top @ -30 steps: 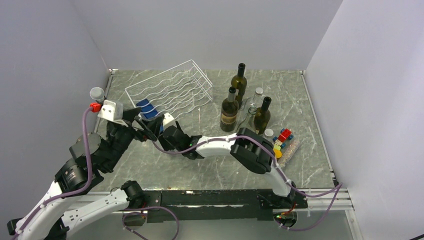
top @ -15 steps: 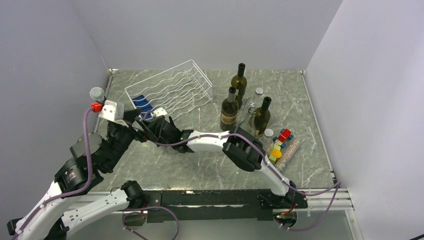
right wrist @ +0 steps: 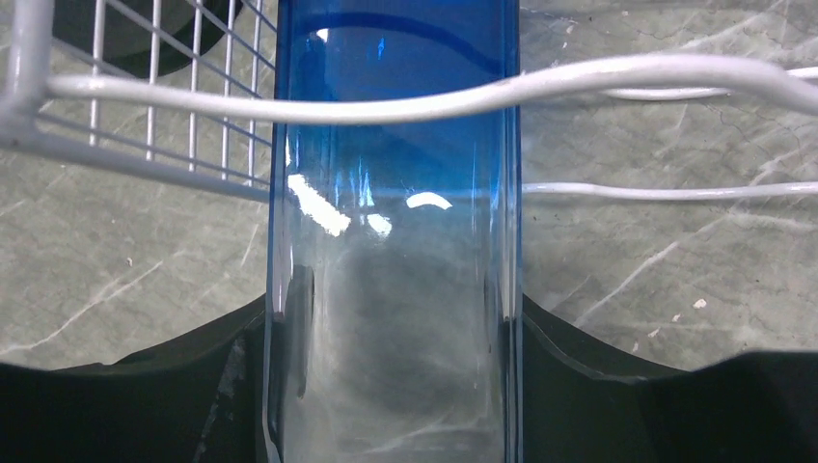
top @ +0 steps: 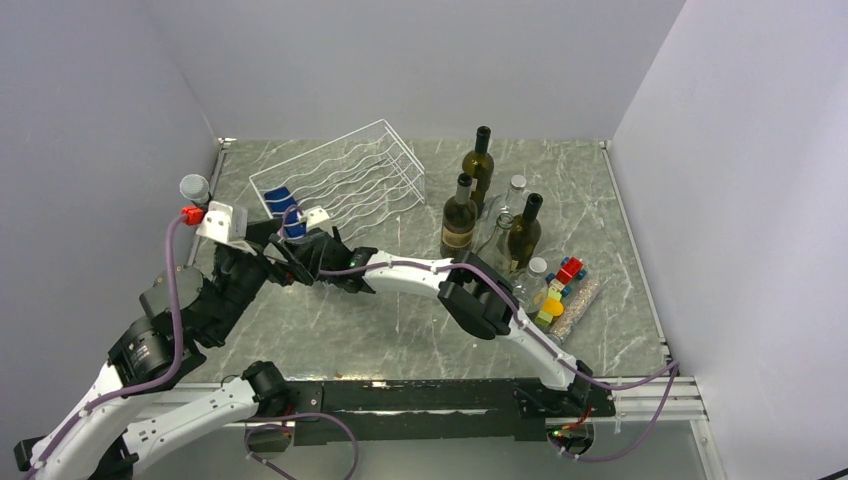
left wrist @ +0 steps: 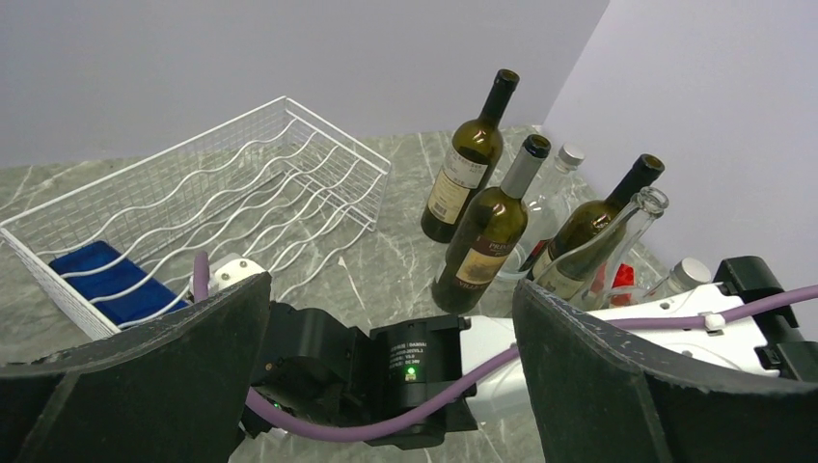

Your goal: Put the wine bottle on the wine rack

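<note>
Right tool [right wrist: 394, 386] grips blue glass bottle [right wrist: 395, 241], partly inside white wire rack [top: 345, 172], 11 o'clock. Left tool [left wrist: 391, 323] spread wide, empty. Crooked push could snag bottle, slide rack.

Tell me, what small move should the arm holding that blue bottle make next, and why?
Probably open and let go of the blue glass bottle, resting in the white wire wine rack. The right end effector grips it, and its far part lies under the rack's wavy rod, so the rack can hold it now.
</note>
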Motion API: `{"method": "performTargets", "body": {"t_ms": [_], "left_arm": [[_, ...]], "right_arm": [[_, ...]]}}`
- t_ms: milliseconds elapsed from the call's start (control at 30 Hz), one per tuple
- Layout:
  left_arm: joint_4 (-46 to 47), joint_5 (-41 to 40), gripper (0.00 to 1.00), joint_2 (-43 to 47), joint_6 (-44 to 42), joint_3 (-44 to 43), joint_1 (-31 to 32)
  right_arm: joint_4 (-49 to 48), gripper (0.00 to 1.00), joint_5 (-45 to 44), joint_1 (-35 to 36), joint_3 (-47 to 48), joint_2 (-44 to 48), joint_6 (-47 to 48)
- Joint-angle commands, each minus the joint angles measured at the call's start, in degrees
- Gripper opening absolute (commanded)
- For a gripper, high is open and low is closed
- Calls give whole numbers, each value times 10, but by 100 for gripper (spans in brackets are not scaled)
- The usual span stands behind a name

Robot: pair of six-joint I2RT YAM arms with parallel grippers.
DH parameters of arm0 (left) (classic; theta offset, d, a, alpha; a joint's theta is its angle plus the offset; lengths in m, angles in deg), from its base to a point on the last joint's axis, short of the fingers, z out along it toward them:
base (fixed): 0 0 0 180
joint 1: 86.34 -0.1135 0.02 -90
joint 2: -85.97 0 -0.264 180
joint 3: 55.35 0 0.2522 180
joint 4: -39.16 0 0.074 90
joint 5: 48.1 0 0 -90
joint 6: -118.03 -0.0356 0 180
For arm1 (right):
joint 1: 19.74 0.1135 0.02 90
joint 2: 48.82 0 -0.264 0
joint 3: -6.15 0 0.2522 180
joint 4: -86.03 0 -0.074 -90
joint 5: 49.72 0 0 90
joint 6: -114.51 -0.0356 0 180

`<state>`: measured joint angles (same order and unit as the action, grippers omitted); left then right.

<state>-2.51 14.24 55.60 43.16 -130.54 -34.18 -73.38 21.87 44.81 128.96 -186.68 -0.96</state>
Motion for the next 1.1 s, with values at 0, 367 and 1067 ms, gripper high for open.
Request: {"method": "performTargets", "body": {"t_ms": [0, 367, 1067], "left_arm": [[0, 6, 99, 8, 13, -13, 0], [-12, 0, 99, 10, 18, -17, 0], [7, 27, 99, 34, 23, -68, 0]], "right_arm": [[-82, 23, 18, -4, 63, 13, -16], [-140, 90, 34, 1, -41, 73, 18], [-56, 100, 13, 7, -166, 269, 15]]}}
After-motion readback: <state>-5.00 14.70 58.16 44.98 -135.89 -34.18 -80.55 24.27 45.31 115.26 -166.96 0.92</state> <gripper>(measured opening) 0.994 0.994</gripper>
